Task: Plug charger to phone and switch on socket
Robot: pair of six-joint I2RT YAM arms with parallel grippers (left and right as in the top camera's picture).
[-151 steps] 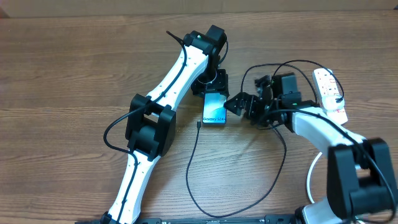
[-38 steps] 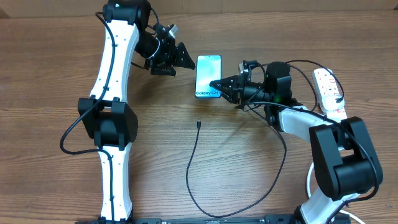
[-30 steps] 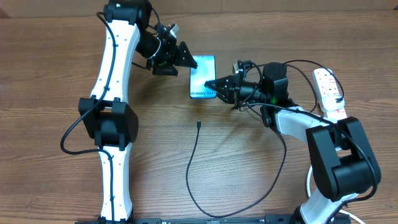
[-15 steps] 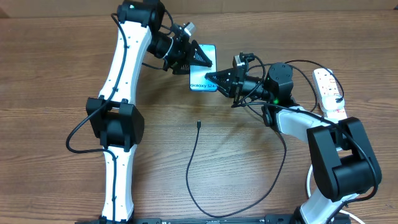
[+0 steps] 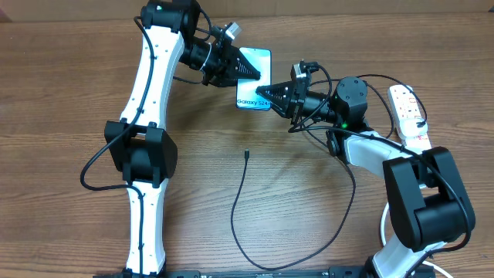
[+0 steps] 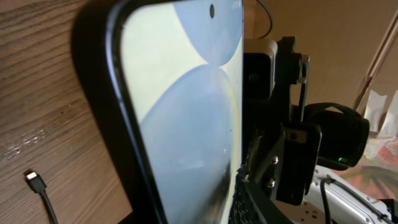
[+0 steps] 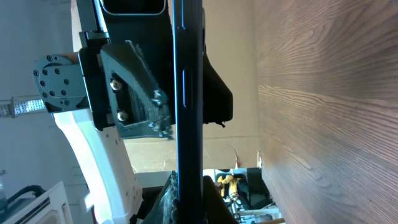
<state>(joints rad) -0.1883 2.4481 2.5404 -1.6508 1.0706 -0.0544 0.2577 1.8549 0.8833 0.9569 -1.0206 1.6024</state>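
Jaws of right gripper [image 5: 270,96] are clenching phone [image 5: 255,81]; left gripper [image 5: 245,71] jaws: cannot tell. Unplugged charger [image 5: 240,185] is lying at phone's 6 o'clock; socket [image 5: 409,112] untouched.

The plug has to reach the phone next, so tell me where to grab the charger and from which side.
Take the charger just behind its connector, coming straight down from above, fingers closing across the cable. That end lies flat on the table, apart from everything, tip toward the phone, cable trailing straight behind, so both flanks look free.
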